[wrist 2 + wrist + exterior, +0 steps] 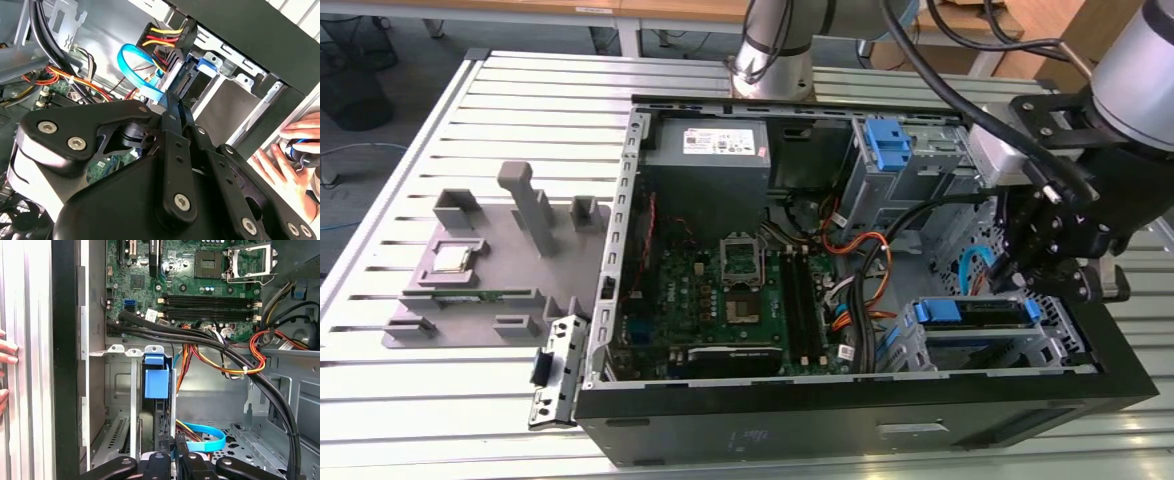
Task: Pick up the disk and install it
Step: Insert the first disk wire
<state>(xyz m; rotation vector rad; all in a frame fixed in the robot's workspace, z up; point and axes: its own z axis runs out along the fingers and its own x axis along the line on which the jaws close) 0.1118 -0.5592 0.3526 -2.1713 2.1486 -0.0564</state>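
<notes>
In the exterior view, the computer case (854,430) is laid on its side on the slatted table (454,400) with its panel removed, so that the interior can be reached from above. The disk (970,312), framed by its blue carrier, is seen lodged in the drive cage (1047,348) at the corner nearest the exterior view's right. This is judged to be its installed position or close to it. The gripper (1047,280) is held directly above the end of the disk, presumably because the cage is entered from that side. A bare blue bracket (887,145) is seated in a farther bay.

In the second wrist view, the gripper (174,102) is shown with its fingers (172,150) drawn almost together, their tips at the end of the disk (181,80). Whether an edge is pinched between them cannot be told. A blue data cable (131,60) is looped just beside them. A person's hands are seen outside the case wall, holding a small black object.

In the first wrist view, the disk (156,382) is seen edge-on between the cage rails (117,385), with the carrier's blue tab toward the motherboard (200,285). The gripper (172,455) is positioned at its opposite end, nearly closed.
</notes>
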